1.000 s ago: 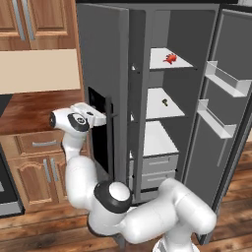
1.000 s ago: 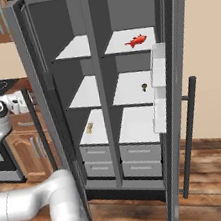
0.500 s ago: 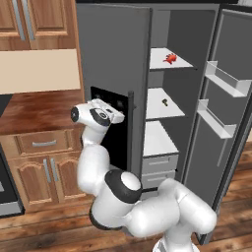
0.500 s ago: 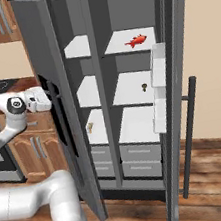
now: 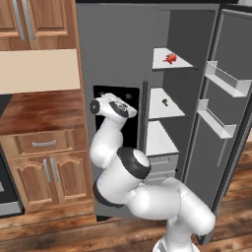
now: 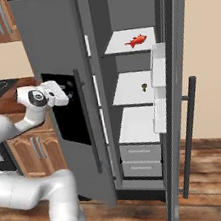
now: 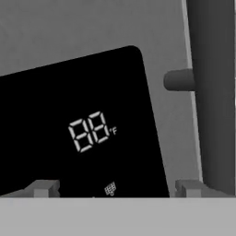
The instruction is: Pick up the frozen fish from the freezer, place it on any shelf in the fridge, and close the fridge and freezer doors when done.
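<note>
Pressing close against the freezer door (image 6: pixel 64 109), my gripper (image 7: pixel 115 188) has its fingertips (image 7: pixel 44 188) spread apart over the door's black display panel (image 7: pixel 78 129), with nothing between them. The dark door handle (image 7: pixel 214 92) runs just right of the panel. The red frozen fish (image 6: pixel 136 41) lies on the top shelf (image 6: pixel 123 47) of the fridge compartment, whose right door (image 5: pixel 224 113) stands wide open.

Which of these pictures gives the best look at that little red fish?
The right base view: the red fish lies unobstructed on the top shelf, seen nearly head-on. The left base view shows it smaller, from the side. The hand view faces the freezer door's black display panel instead.
</note>
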